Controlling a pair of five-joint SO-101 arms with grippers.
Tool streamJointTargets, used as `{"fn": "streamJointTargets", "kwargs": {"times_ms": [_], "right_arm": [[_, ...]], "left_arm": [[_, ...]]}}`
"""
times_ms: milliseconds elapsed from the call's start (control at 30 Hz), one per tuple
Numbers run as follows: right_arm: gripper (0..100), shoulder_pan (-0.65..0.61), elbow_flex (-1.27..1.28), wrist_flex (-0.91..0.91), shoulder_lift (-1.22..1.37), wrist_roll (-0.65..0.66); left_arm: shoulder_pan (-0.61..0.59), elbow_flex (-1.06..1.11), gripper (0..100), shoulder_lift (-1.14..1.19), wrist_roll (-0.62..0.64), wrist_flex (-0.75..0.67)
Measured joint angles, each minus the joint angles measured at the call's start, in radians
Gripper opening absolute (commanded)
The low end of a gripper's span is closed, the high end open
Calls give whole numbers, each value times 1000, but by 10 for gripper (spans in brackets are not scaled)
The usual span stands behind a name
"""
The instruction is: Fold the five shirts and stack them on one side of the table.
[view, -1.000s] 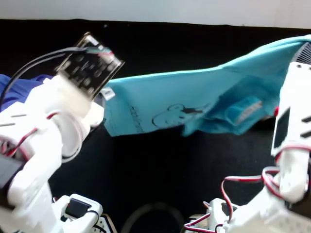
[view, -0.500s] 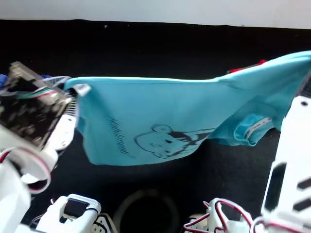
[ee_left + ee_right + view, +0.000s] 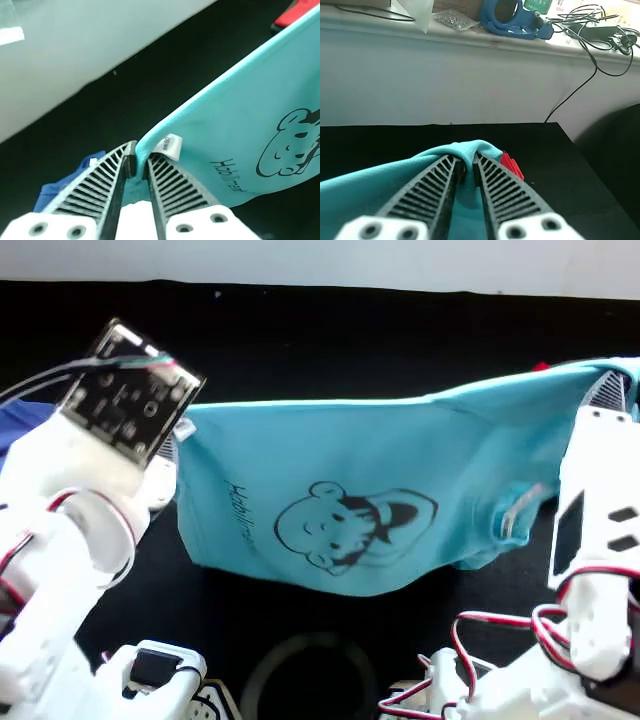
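Observation:
A turquoise shirt [image 3: 350,500] with a bear print hangs stretched in the air between the two arms, above the black table [image 3: 330,330]. My left gripper [image 3: 139,161] is shut on the shirt's edge [image 3: 150,140] beside a white label [image 3: 168,146]. In the high view it holds the shirt's left corner [image 3: 183,428]. My right gripper [image 3: 467,167] is shut on the shirt's other end [image 3: 470,147], at the right [image 3: 605,390]. A blue shirt [image 3: 25,420] lies on the table at the left, and a red shirt [image 3: 511,166] at the far right.
A white wall [image 3: 470,75] runs behind the table's far edge. A dark round object [image 3: 315,685] sits at the near edge between the arm bases. Cables and a blue object [image 3: 517,22] lie on a ledge above the wall.
The shirt has been pulled out wider and flatter, so the bear print now shows in full. The left arm swung out and back; the right arm shifted too.

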Motion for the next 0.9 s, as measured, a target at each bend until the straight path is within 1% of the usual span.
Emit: {"fn": "streamJointTargets", "kwargs": {"times_ms": [167, 500, 567, 733, 900], "right_arm": [[6, 0, -38, 0, -100, 0], [6, 0, -74, -20, -334, 0], [6, 0, -74, -49, -370, 3], [6, 0, -81, -164, -396, 78], [6, 0, -80, -232, -385, 123]], "left_arm": [[0, -66, 8, -3, 0, 0], [-9, -91, 8, -164, 0, 0], [-9, -92, 8, -190, 0, 0], [-9, -87, 8, -218, 0, 0], [-9, 11, 8, -222, 0, 0]]}}
